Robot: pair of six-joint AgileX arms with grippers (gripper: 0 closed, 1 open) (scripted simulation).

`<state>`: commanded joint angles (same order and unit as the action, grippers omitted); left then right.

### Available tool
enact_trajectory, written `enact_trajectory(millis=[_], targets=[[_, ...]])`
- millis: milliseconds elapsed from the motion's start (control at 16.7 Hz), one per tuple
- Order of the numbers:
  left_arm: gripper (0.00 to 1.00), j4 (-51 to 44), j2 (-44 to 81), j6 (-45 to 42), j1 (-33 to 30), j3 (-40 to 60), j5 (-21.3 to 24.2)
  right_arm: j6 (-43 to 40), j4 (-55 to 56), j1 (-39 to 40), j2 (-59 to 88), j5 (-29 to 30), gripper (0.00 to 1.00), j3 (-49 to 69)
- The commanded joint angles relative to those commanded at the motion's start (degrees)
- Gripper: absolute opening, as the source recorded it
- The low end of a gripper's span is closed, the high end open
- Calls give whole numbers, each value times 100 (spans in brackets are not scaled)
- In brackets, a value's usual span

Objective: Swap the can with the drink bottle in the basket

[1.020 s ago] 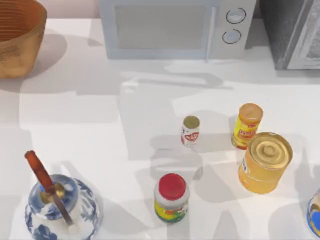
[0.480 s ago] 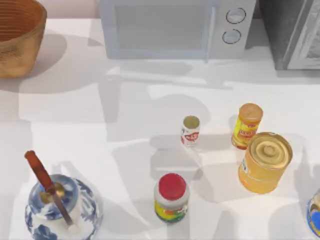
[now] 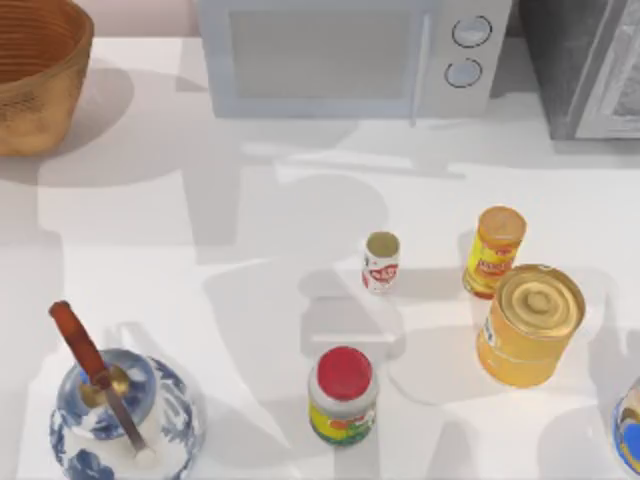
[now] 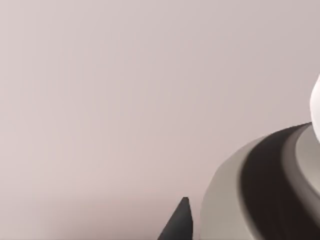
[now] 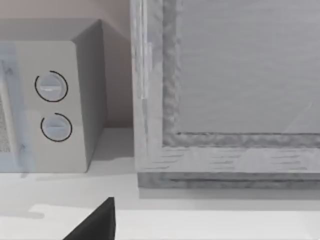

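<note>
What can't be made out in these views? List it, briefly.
- Basket: cut off by the top view's upper and left edges, so what it holds cannot be told.
- Blue-and-yellow item: cut off by the top view's right edge, so what it is cannot be told.
- Drink bottle: the label's print is too small to read in the top view.

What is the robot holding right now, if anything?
It cannot be told. The drink bottle is at the left gripper's fingers, and the basket sits apart.

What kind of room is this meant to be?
Probably a kitchen counter, in a rendered scene: a microwave stands at the back, food jars and a golden tin sit on the white table, beside a wicker basket.
</note>
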<state>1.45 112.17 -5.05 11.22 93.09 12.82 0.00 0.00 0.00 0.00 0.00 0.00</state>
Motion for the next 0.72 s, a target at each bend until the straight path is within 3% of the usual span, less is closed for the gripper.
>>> enact_trajectory(millis=[720], targets=[[98, 0, 0, 0, 0, 0, 0, 0, 0, 0, 0, 0, 100, 0]])
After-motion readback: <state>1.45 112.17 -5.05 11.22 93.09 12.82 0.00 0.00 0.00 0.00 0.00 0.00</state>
